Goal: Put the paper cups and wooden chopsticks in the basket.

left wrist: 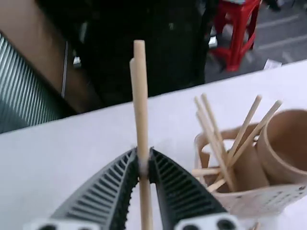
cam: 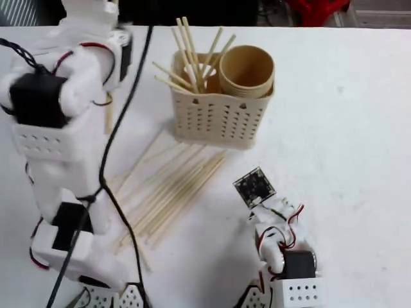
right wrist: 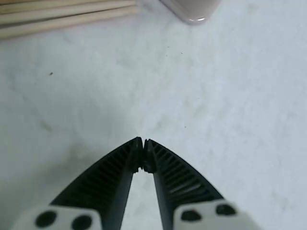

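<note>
My left gripper (left wrist: 143,153) is shut on a wooden chopstick (left wrist: 139,96) that stands upright between its fingers, held above the table to the left of the basket (left wrist: 259,201). The cream basket (cam: 218,119) holds stacked paper cups (cam: 247,70) and several chopsticks (cam: 192,54) leaning at angles. Beside the raised left arm (cam: 64,115) a piece of the held chopstick (cam: 109,122) shows. Several more chopsticks (cam: 170,189) lie in a loose pile on the table in front of the basket. My right gripper (right wrist: 143,143) is shut on nothing, low over bare table.
The right arm (cam: 276,237) sits folded at the table's near edge, right of the pile. A black cable (cam: 119,128) hangs along the left arm and across the pile's left end. In the right wrist view, chopsticks (right wrist: 62,14) and a basket corner (right wrist: 192,9) lie ahead.
</note>
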You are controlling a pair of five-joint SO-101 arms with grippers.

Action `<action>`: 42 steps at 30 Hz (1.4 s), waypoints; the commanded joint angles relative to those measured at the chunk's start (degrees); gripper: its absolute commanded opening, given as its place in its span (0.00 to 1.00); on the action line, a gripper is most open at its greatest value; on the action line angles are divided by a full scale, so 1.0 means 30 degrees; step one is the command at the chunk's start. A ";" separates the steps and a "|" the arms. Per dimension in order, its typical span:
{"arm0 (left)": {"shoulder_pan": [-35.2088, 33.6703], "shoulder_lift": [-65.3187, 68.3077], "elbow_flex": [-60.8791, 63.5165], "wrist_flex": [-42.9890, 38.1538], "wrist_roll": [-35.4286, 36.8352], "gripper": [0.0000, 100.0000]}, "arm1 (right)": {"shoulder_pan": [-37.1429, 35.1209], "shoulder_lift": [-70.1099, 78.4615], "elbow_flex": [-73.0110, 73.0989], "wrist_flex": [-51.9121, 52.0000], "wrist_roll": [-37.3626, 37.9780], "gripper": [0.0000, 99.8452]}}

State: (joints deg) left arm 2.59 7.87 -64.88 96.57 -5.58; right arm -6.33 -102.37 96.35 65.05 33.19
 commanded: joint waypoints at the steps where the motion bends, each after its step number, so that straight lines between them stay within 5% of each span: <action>1: 0.2212 -0.0777 -0.0908 -0.2784 0.1143 0.02 | -0.0103 -0.0044 0.0176 0.0132 0.0176 0.02; 8: 0.4410 -0.0044 -0.0879 -0.7004 0.2579 0.02 | -0.0103 -0.0044 0.0176 0.0132 0.0176 0.02; 17: 0.3912 0.3912 -0.1026 -1.1839 0.4190 0.02 | -0.0103 -0.0044 0.0176 0.0132 0.0176 0.02; 32: 0.3560 0.5612 -0.0908 -1.0813 0.4132 0.03 | -0.0132 -0.0044 0.0176 0.0132 0.0176 0.02; 38: 0.3209 0.5495 -0.1055 -0.9788 0.4132 0.17 | -0.0132 -0.0044 0.0176 0.0132 0.0176 0.02; 42: 0.2799 0.5436 -0.1055 -0.9582 0.4161 0.13 | -0.0103 -0.0044 0.0176 0.0132 0.0176 0.02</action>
State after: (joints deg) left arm 12.53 25.27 -65.76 67.56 6.11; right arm -6.33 -102.37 96.35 65.05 33.19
